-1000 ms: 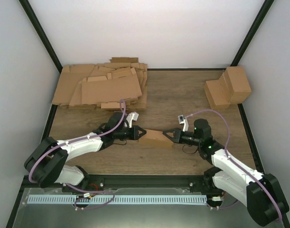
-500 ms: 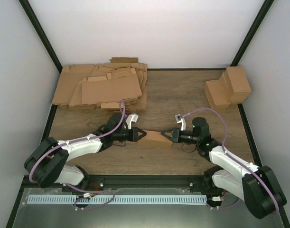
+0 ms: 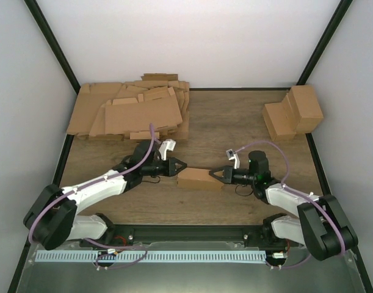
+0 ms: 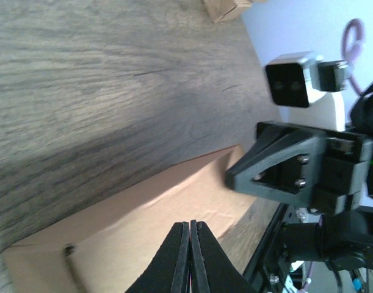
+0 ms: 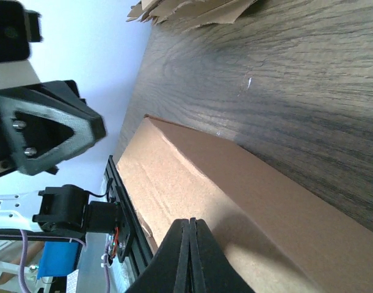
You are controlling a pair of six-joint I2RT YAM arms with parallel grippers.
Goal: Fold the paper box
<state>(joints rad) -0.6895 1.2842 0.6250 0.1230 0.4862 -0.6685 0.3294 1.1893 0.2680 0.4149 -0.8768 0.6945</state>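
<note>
The paper box [image 3: 199, 179] is a small brown cardboard cuboid lying closed on the wooden table, between my two grippers. My left gripper [image 3: 184, 166] is shut with nothing between its jaws, its tips at the box's far left corner. In the left wrist view its tips [image 4: 190, 223] hover over the box's top face [image 4: 131, 213]. Shut as well and holding nothing, my right gripper [image 3: 212, 174] points at the box's right end. In the right wrist view its tips [image 5: 189, 221] lie against the box [image 5: 192, 177].
A thick heap of flat cardboard sheets [image 3: 132, 110] covers the back left of the table. Two finished brown boxes [image 3: 293, 111] stand at the back right. A black rail [image 3: 198, 234] runs along the near edge by the arm bases.
My left gripper has risen slightly, still at the box's far left corner. The right arm has lowered and straightened, its tip still at the box's right end.
</note>
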